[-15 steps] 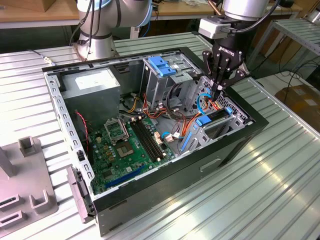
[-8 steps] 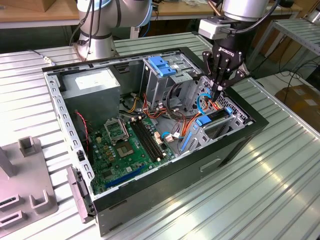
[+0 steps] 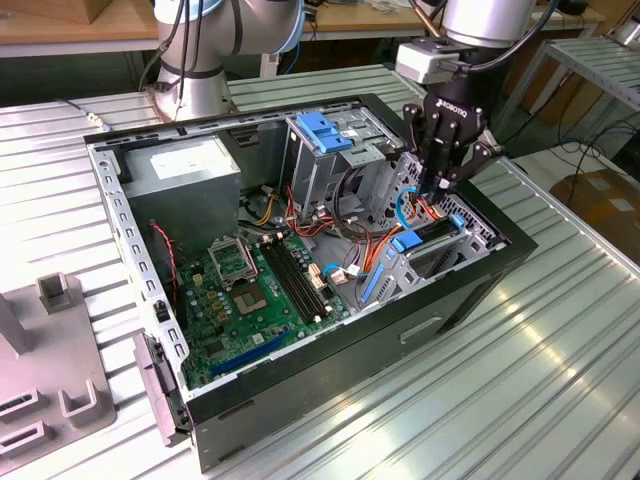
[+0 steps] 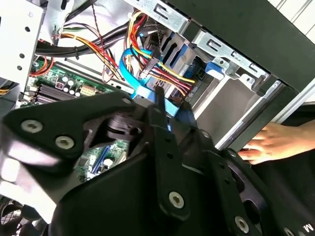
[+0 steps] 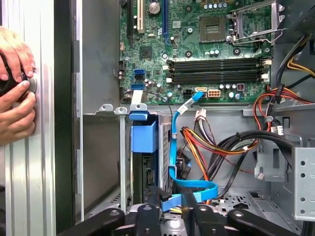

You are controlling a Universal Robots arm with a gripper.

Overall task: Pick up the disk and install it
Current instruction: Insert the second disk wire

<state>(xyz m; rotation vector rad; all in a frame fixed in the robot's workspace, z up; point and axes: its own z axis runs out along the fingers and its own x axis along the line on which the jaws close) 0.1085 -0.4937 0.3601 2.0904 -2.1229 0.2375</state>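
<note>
Little here I can actually read. White lettering runs across the black body of the gripper (image 3: 438, 188) in the exterior view; it is a maker's mark, so I leave it unread. The second wrist view catches part of a white character on the same black housing, cut off by the frame edge. The white sticker (image 3: 190, 157) on the grey metal box (image 3: 178, 185) carries print too small to make out. The motherboard (image 5: 197, 54) has fine white markings beside its chips and slots in the first wrist view, none legible to me. A small white tag (image 5: 182, 108) on the blue cable (image 5: 173, 142) looks printed, unreadable.
</note>
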